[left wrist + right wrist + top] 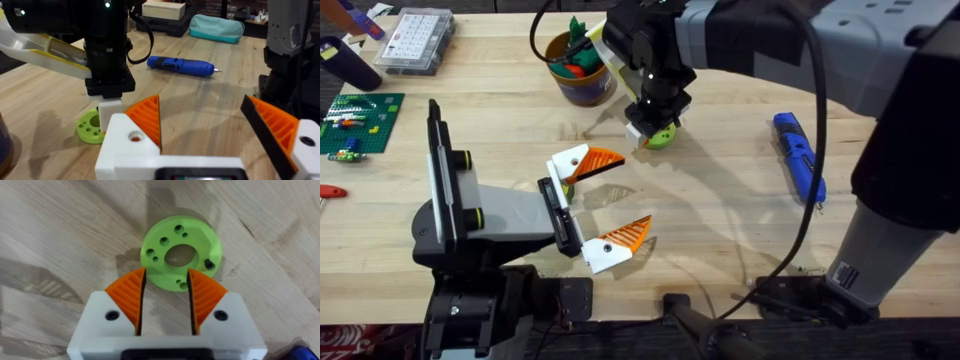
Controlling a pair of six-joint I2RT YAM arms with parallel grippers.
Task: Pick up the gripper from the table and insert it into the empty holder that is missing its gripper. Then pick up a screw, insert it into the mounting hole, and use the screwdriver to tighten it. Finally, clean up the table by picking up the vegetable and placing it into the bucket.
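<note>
My right gripper (pixel 653 128) points straight down at a flat lime-green disc (pixel 180 250) with several holes, lying on the table (pixel 720 230). Its orange pads (pixel 127 297) stand open, one to each side of the disc's near rim. My left gripper (pixel 632 190) hovers wide open and empty a little nearer the table's front, facing the disc (pixel 90 127). The blue screwdriver (pixel 798 155) lies flat to the right, also seen from the left wrist (pixel 182 65). The bucket (pixel 578 85) stands behind the disc with green, red and orange pieces inside. The loose gripper and the holder are out of view; a black screw is in one of the disc's holes.
A clear parts box (pixel 415 40) and a green baseplate (pixel 358 120) with small bricks sit at the far left. A teal bag (pixel 216 27) and a wooden box (pixel 163 10) lie beyond the screwdriver. The right arm spans the back right.
</note>
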